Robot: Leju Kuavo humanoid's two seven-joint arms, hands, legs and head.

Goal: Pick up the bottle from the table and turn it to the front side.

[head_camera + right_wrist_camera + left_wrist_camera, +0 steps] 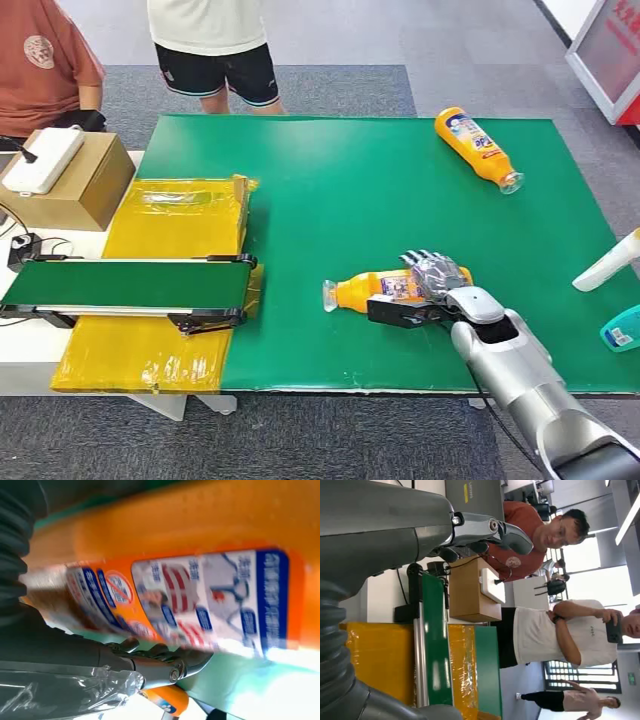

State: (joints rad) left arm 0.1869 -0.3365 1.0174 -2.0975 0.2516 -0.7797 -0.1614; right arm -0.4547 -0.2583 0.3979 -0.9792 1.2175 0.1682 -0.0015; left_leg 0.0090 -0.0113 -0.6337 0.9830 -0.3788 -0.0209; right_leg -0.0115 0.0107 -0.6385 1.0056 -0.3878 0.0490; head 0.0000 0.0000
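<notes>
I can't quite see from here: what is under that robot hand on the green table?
An orange bottle lies on its side under the right robot hand. Its clear cap end and label show; the hand covers part of its body.

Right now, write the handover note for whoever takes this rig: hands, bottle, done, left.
Right hand: over the near orange bottle, fingers draped across its label; whether the grip has closed cannot be told.
Left hand: off the table, holding nothing, fingers apart.
The bottle lies on its side on the green mat, cap end toward the conveyor. A second orange bottle lies at the far right.
Done: reach; closing the grip cannot be confirmed.
Left: lift, turn to front.
</notes>
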